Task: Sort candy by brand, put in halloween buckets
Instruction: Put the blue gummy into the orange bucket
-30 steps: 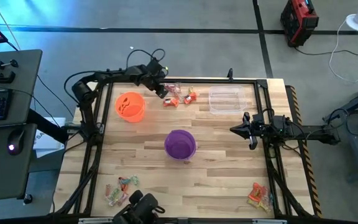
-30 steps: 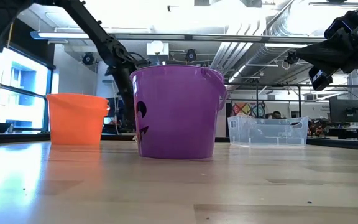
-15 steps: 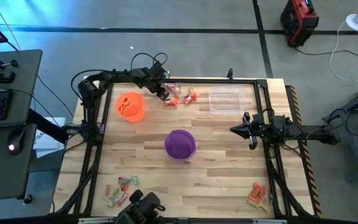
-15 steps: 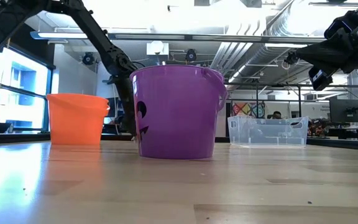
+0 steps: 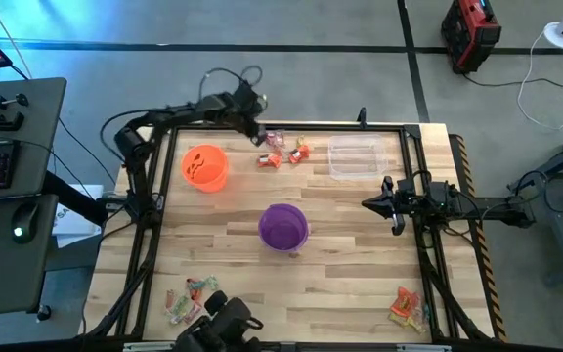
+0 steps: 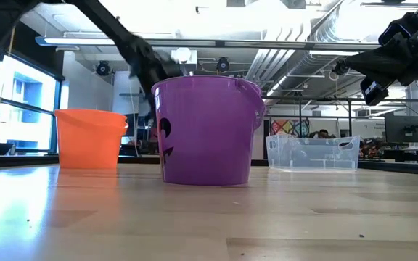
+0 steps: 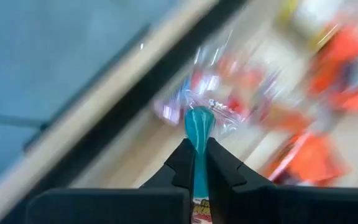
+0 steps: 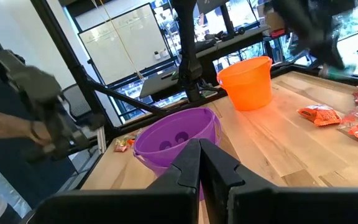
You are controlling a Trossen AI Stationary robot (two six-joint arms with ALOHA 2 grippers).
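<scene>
An orange bucket (image 5: 204, 167) stands at the far left of the table and a purple bucket (image 5: 283, 227) at its middle. Candy lies in three piles: far middle (image 5: 283, 154), near left (image 5: 189, 296) and near right (image 5: 409, 308). My left gripper (image 5: 257, 132) is over the table's far edge, next to the far pile, shut on a teal-wrapped candy (image 7: 198, 124). My right gripper (image 5: 368, 203) hangs shut and holds nothing, above the table to the right of the purple bucket (image 8: 176, 140). My left gripper pinches the teal candy between its two fingers, which press on the wrapper's flat sides (image 7: 197, 146). The teal end sticks out past the fingertips. More of the wrapper, with red and yellow print (image 7: 197, 213), shows far back between the fingers. The candy is off the pile.
A clear plastic tub (image 5: 353, 156) sits at the far right, beside the far pile. Black rails (image 5: 413, 166) frame the tabletop. Bare wood lies between the purple bucket and the near piles. A person's arm (image 8: 5, 127) shows beyond the table.
My left gripper has shut on the teal candy at the far pile. It then swung quickly up and toward the table's far edge, taking the candy along. The right arm has kept still.
</scene>
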